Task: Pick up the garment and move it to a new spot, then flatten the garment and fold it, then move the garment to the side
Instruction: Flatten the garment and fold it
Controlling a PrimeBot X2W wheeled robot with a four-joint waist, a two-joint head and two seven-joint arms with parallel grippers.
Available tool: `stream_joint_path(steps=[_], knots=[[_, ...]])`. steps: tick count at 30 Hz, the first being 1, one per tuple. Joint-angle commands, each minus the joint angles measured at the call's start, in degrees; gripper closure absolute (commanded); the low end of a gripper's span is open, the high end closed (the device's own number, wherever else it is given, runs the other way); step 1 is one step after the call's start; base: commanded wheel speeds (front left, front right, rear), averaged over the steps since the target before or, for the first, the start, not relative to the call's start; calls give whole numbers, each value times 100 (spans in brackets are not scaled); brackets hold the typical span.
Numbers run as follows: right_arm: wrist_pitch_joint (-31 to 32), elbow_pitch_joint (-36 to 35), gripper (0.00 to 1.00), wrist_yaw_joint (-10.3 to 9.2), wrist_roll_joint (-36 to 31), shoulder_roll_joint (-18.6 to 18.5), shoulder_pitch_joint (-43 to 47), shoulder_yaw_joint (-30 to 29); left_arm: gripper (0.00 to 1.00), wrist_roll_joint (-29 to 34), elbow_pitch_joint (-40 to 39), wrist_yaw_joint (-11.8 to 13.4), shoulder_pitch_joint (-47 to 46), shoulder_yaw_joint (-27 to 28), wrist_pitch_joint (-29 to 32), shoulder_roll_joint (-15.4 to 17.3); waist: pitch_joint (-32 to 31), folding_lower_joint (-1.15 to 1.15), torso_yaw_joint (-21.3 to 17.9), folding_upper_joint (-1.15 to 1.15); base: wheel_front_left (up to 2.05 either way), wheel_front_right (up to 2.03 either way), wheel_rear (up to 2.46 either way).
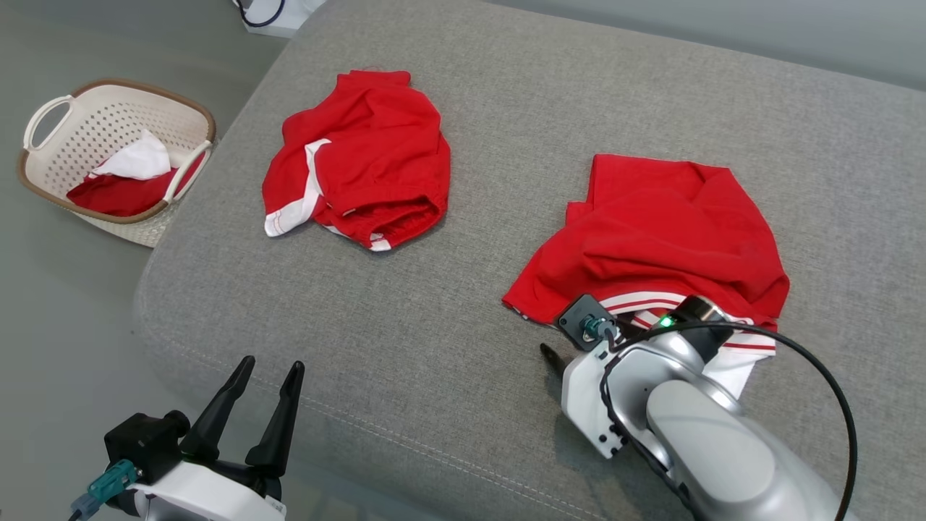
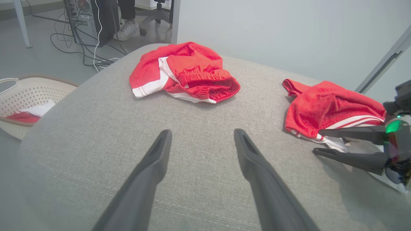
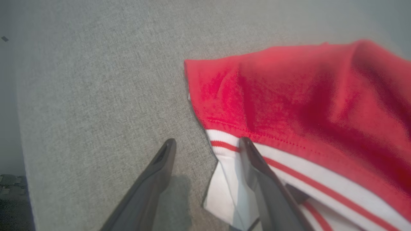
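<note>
Head view: The grey cushion (image 1: 434, 325) carries two red pieces. The garment (image 1: 651, 231) lies crumpled at the right, its white red-striped hem towards the robot and partly covered by the right wrist. A second red garment (image 1: 362, 159) lies bunched well apart to the left. The right gripper (image 1: 563, 340) is mostly masked by its own wrist, with one dark fingertip showing over bare cushion just beside the hem. The left gripper (image 1: 271, 365) sits at the lower left, jaws spread, nothing between them. A perforated basket (image 1: 43, 108) stands on the floor beyond the cushion's left edge, holding red and white cloth.

Left wrist view: The left fingers (image 2: 154, 160) stand apart above bare cushion. The right gripper enters from the right edge with jaws parted: the upper finger is at the striped hem, the lower one near white fabric. Its body is cut off by the frame.

Right wrist view: The jaws stand apart and grip nothing. The left finger is over bare cushion. The right finger overlaps the white hem, and contact cannot be confirmed. The garment's far folds are blurred.
</note>
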Motion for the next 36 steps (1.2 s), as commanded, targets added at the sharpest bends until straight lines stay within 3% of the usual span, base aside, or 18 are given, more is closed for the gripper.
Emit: stream_joint_path(steps=[1, 4, 5, 6, 7, 14, 18, 25, 26, 27, 28, 32, 36], knots=[[82, -60, 0, 17, -151, 105, -96, -72, 0, -48, -81, 1, -171, 200, -59, 167, 22, 0, 52, 0, 0, 0, 0], [280, -15, 0, 17, -480, 105, -155, -338, 0, -87, -56, 1, -189, 193, -59, 162, 47, 0, 107, 0, 0, 0, 0], [361, -19, 35, 17, -565, 105, -153, -420, 0, -99, -44, 1, -188, 193, -59, 161, 53, 0, 122, 0, 0, 0, 0], [400, -50, 76, 17, -631, 105, -151, -494, 0, -108, -35, 1, -189, 189, -59, 161, 56, 0, 134, 0, 0, 0, 0], [440, -78, 100, 17, -695, 105, -151, -564, 0, -114, -27, 1, -187, 188, -59, 162, 56, 0, 140, 0, 0, 0, 0], [-538, -826, 100, 17, -574, 105, -395, -1557, 0, -83, -7, 1, -65, 233, -59, 203, 25, 0, -70, 0, 0, 0, 0], [-824, -1042, 100, 17, -1057, 105, -728, -2788, 0, -41, -57, 1, 0, 185, -59, 229, 14, 0, -275, 0, 0, 0, 0], [-460, -1231, 100, 17, -2109, 105, -637, -5206, 0, -84, -171, 1, -45, 89, -59, 256, 45, 0, -391, 0, 0, 0, 0], [-432, -1267, 91, 17, -2194, 105, -598, -5588, 0, -92, -184, 1, -54, 67, -59, 275, 51, 0, -395, 0, 0, 0, 0], [-431, -1287, 12, 17, -2257, 105, -561, -5971, 0, -98, -196, 1, -64, 49, -59, 294, 57, 0, -396, 0, 0, 0, 0], [-467, -1307, 0, 17, -2345, 105, -519, -6313, 0, -102, -202, 1, -73, 33, -59, 310, 55, 0, -395, 0, 0, 0, 0], [-733, -1257, 0, 17, -2571, 105, -300, -7227, 0, -110, -188, 1, -60, 48, -59, 347, -1, 0, -443, 0, 0, 0, 0], [-1209, -1058, 0, 17, -2506, 105, -99, -7171, 0, -71, -167, 1, 44, 112, -59, 348, -91, 0, -633, 0, 0, 0, 0]])
